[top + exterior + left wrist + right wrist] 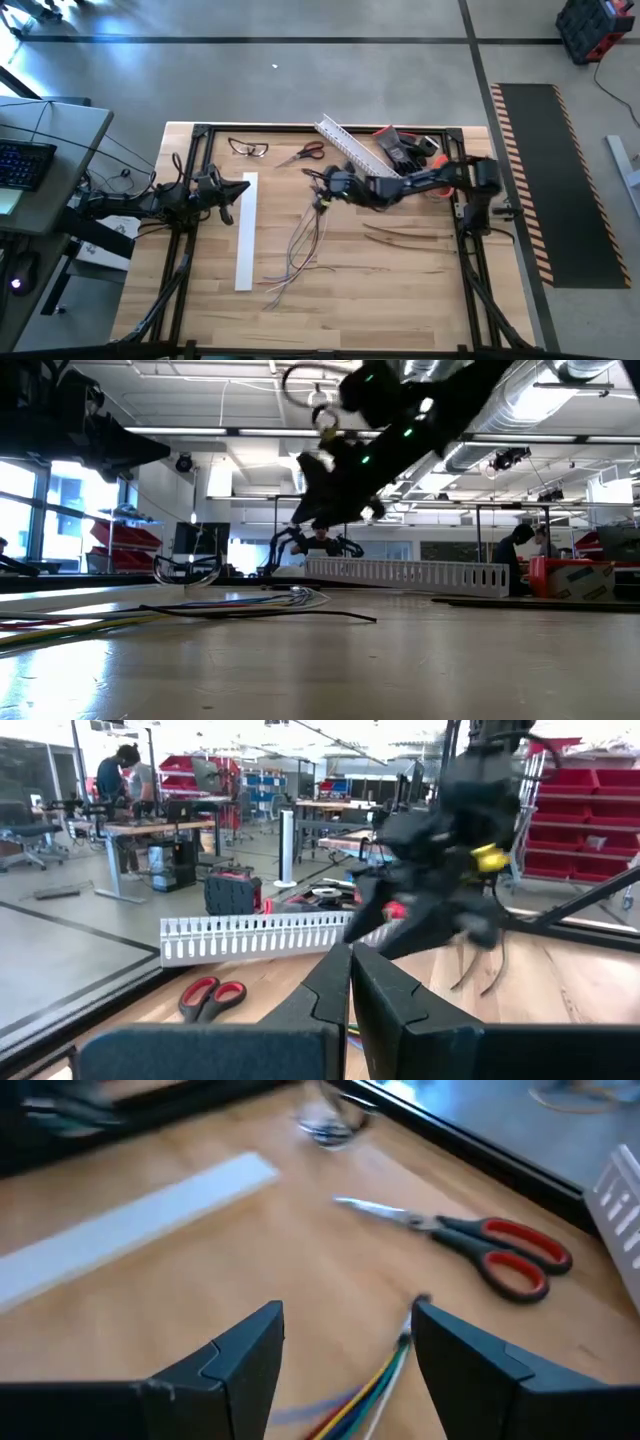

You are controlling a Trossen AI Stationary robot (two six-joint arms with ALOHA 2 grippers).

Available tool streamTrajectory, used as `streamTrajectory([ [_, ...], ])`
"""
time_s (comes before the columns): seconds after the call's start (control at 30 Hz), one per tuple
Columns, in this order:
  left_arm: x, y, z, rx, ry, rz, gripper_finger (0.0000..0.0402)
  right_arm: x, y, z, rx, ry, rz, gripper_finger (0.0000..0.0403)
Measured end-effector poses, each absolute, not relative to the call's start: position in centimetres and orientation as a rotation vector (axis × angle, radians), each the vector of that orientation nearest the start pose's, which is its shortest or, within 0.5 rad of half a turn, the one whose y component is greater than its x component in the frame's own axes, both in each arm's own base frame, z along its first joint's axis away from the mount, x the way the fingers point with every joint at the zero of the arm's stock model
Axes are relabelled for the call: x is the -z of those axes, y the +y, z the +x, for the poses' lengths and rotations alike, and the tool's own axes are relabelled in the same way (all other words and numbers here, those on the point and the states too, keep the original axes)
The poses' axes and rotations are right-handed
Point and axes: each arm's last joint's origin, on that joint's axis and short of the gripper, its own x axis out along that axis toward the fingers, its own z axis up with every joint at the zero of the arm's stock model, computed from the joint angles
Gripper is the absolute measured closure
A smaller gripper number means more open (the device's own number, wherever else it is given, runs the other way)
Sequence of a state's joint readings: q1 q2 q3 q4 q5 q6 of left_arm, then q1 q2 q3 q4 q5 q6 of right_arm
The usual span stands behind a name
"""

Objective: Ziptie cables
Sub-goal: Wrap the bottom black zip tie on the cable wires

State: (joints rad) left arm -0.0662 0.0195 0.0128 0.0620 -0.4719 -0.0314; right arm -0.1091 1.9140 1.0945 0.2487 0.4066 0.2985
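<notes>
Hovering with its jaws wide, the right claw (345, 1355) is straddling the far end of the cables (305, 245), which are lying loose mid-worktop (400, 300). It should be closing low, gathering every strand. The left claw (238, 190) is waiting shut beside the white strip (246, 232).

A workshop or robotics lab. A wooden worktop (400, 290) in a black frame stands on a bare concrete floor (300, 80) with a hazard-striped mat (555, 180) beside it. Beyond the worktop are red parts bins (590, 830) on racks, workbenches (150, 825), exposed ceiling ducts (540, 400) and strip lights. A person (125, 775) stands at a far bench.
</notes>
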Motion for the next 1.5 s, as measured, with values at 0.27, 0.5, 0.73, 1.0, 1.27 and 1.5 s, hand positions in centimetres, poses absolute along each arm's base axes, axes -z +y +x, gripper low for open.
streamTrajectory([
  [0.27, -17.2, 0.7, 9.6, -0.406, -0.06, -0.074, 0.0401, -14.7, -12.6, 44.0, 0.694, 0.734, 0.283, 0.0198],
  [0.5, -17.1, 0.7, 9.6, -0.429, -0.06, -0.099, 0.0401, -13.5, -14.2, 45.4, 0.622, 0.894, 0.372, 0.0199],
  [0.73, -17.0, 0.6, 9.8, -0.389, -0.045, -0.118, 0.0401, -12.3, -14.0, 45.4, 0.633, 0.938, 0.392, 0.0205],
  [1.0, -16.3, 0.6, 10.3, -0.391, 0.03, -0.113, 0.0401, -12.2, -13.7, 45.0, 0.627, 0.999, 0.377, 0.0362],
  [1.27, -16.2, 0.8, 10.7, -0.481, 0.05, -0.1, 0.0401, -18.6, -9.8, 44.7, 0.745, 0.884, 0.143, 0.0399],
  [1.5, -18.4, 0.5, 11.6, -0.377, -0.146, -0.029, 0.0401, -29.0, -1.3, 42.3, 0.718, 0.629, -0.029, 0.0401],
])
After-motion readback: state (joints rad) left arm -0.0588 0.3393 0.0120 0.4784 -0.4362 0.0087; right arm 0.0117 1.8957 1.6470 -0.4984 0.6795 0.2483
